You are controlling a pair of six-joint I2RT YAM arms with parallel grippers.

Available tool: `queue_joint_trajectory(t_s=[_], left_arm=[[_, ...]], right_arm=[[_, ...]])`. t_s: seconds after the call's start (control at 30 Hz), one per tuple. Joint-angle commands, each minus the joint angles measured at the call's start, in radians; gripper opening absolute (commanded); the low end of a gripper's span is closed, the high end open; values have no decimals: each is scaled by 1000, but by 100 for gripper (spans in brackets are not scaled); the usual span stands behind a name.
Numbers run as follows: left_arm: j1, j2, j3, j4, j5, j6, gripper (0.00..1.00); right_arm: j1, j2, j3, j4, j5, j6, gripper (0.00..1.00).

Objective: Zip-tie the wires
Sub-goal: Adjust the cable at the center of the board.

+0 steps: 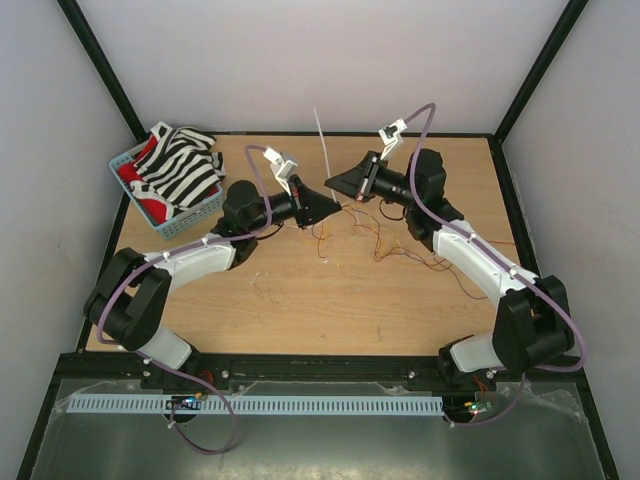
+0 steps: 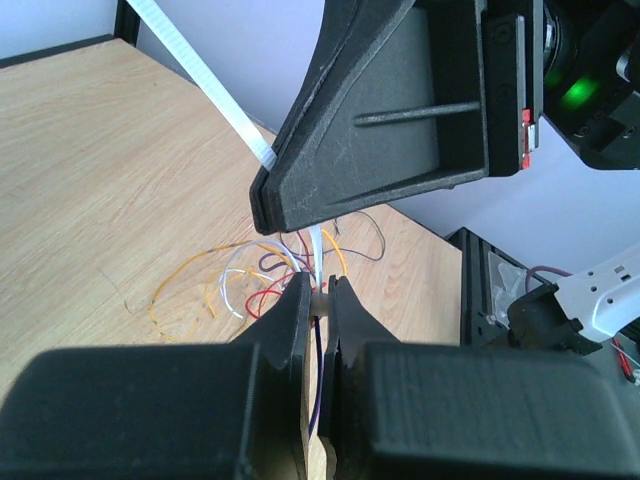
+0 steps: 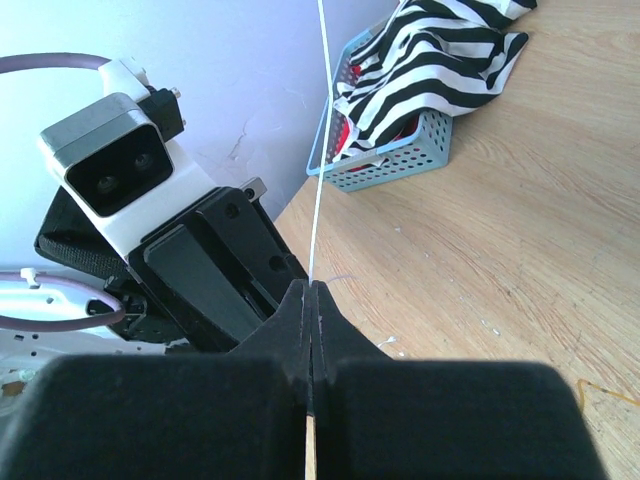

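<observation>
Left gripper (image 2: 320, 292): clamped on zip tie (image 2: 210, 88) at wires (image 2: 280, 265).
Right gripper (image 3: 310, 300): pinching its tail.
Your pull: straight, slow, with the left anchoring firm.

Left jaws pinch zip tie (image 2: 205, 80); wires (image 2: 262, 285) beyond.

Two black-and-white arms on one black base rail

The left arm (image 1: 195, 255) and right arm (image 1: 480, 258) stand at the ends of the base rail (image 1: 320, 368). Each has blocky black joints, white shell links and a purple cable (image 3: 45, 62) looped alongside. Farthest from the rail are the matte black, wedge-fingered left gripper (image 2: 320, 292) and right gripper (image 3: 309, 292). The left wrist carries a white, grey-faced wrist camera (image 3: 110, 150). A green light (image 2: 578, 95) and small red marks show on the right wrist.
</observation>
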Motion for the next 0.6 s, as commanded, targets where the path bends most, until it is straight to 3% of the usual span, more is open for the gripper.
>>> queue_joint_trajectory(t_s=[0.0,0.5,0.57], left_arm=[[-16,30,-55,-37,37,24,0],[-3,1,-106,-104,3,29,0],[11,-36,-96,-173,-18,31,0]], right_arm=[[6,1,97,75,30,-6,0],[5,-15,108,33,22,-54,0],[0,-35,88,13,33,-83,19]])
